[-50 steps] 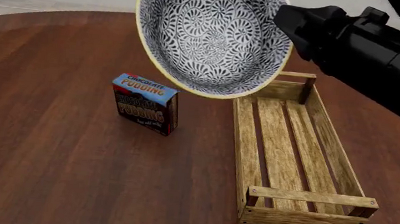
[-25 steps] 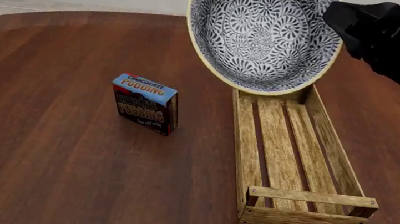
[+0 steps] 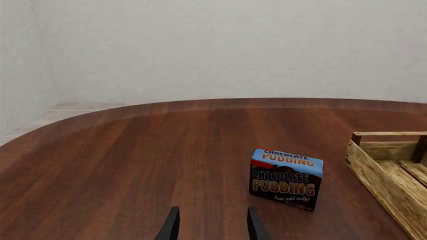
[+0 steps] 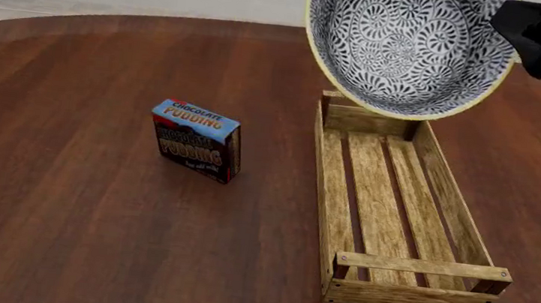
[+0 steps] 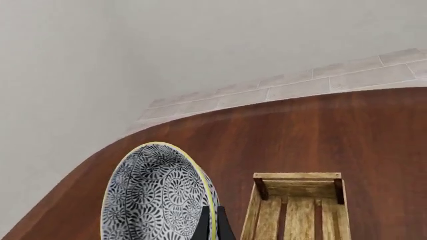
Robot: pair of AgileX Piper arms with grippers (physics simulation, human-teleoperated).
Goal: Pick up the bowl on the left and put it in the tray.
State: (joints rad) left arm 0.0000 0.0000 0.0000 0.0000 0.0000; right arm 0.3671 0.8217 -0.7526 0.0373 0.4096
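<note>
Dark wooden counter carries the tray; right fingers pinch the tilted bowl rim. Better level it over the slats, then lower slowly. Left fingers stand apart, empty.

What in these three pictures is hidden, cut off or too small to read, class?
- Front view: the patterned blue-grey ceramic bowl covers the far end of the long light-wood slatted tray; the bowl's top is cut off.
- Front view: the right claw runs off the frame.
- Left wrist view: small print on the chocolate pudding box is unreadable.
- Left wrist view: the left claw shows only its tips.
</note>
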